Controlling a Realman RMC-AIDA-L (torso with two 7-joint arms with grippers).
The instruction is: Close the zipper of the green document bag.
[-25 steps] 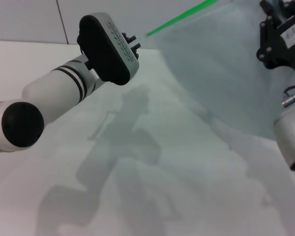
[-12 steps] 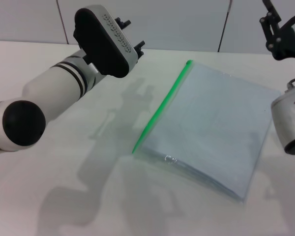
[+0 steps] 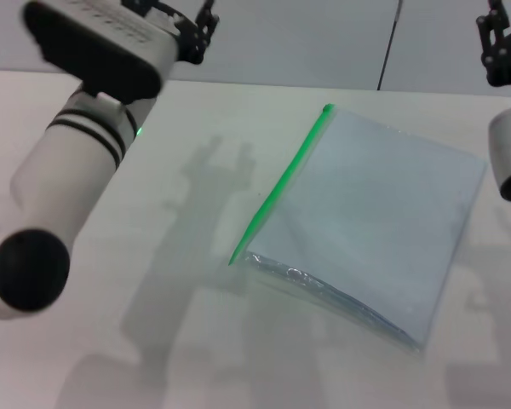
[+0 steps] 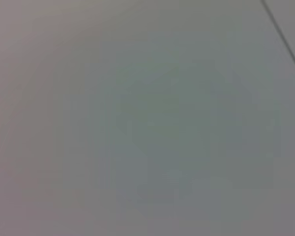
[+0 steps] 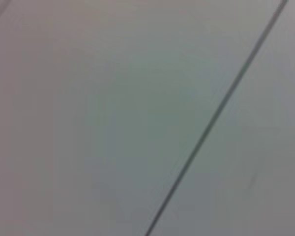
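Nearest the camera in the head view, the short open-looking end of the green document bag (image 3: 370,204) shows a crinkled clear lip, and from there the bag lies flat on the white table (image 3: 153,341), running away toward the far wall. Along its left long edge runs the zipper (image 3: 283,183), a bright green strip from the near corner to the far one; the slider tab is too small to pick out, so I cannot tell how far the strip is sealed. Neither arm touches the bag. The left gripper (image 3: 196,21) is raised high at the far left, well apart from the zipper, and its fingers are part open. The right gripper (image 3: 498,43) hangs at the far right edge, also clear of the bag, its fingers cut off from sight, so I cannot tell their state. Both wrist views show only blank wall. My reading is that the zipping is either done or not in hand just now. A next move, if needed, would call for finding the slider and pinning the bag.
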